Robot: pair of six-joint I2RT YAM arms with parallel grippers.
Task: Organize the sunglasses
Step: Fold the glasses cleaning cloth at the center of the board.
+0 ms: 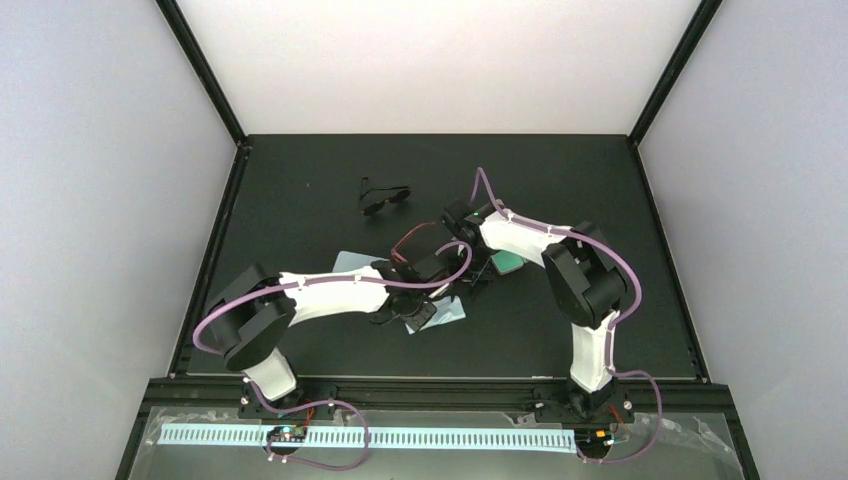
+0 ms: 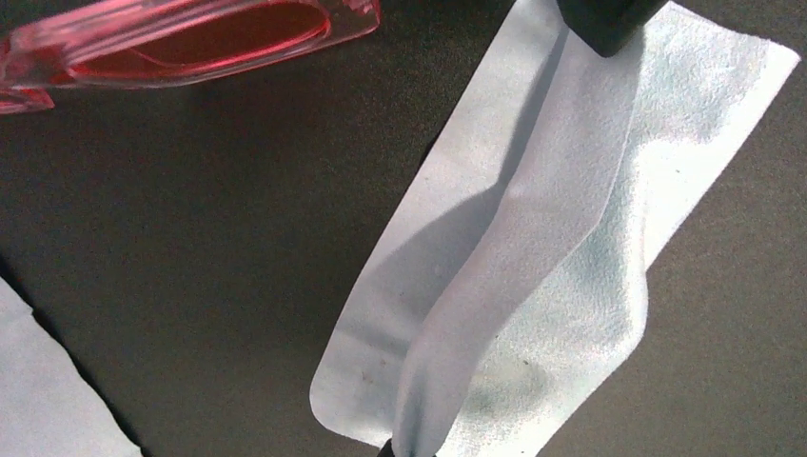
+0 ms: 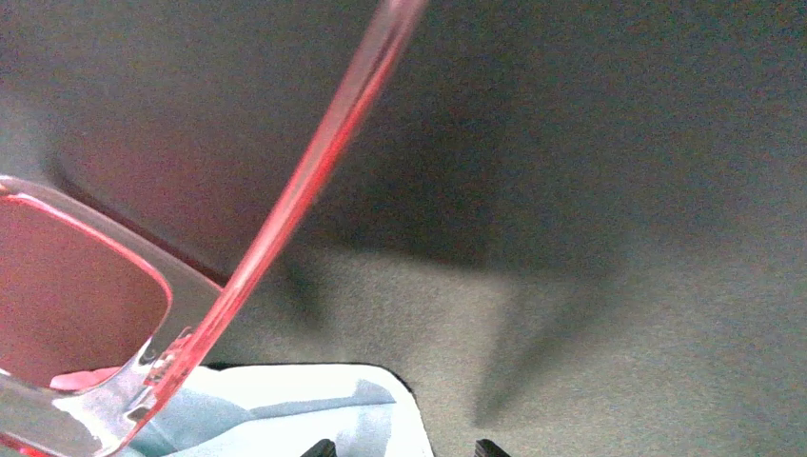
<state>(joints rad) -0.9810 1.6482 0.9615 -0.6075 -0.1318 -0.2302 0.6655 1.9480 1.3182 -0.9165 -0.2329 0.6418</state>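
left gripper (image 1: 405,305): closed tight, pinching a raised fold of the cleaning cloth (image 2: 533,267)
cleaning cloth: pale blue-white, lying on the black table (image 1: 300,170), with one ridge lifted along its length. A black part sits over its far end; can't tell what it is.
second cloth (image 2: 48,400): another pale sheet to one side, with bare table between the two. In the top view it's partly under the left forearm.
sunglasses (image 2: 190,43): red-pink see-through frame, mid-table, just beyond the cleaning cloth and clear of it in the left wrist view. They sit between the two wrists. In the right wrist view one slim arm runs away diagonally from the frame front.
right gripper (image 3: 402,447): fingertips apart with a moderate gap, bare table and part of the pale blue item between them, gripping nothing. The sunglasses frame is off to the left of the fingers, close to the lens; can't tell if they touch.
pale blue item (image 3: 285,409): below the frame corner, with a dark rounded edge; can't tell what it is.
teal item (image 1: 507,262): on the table just beside the right arm.
black sunglasses (image 1: 385,197): dark lenses, farthest back, well apart from both grippers.
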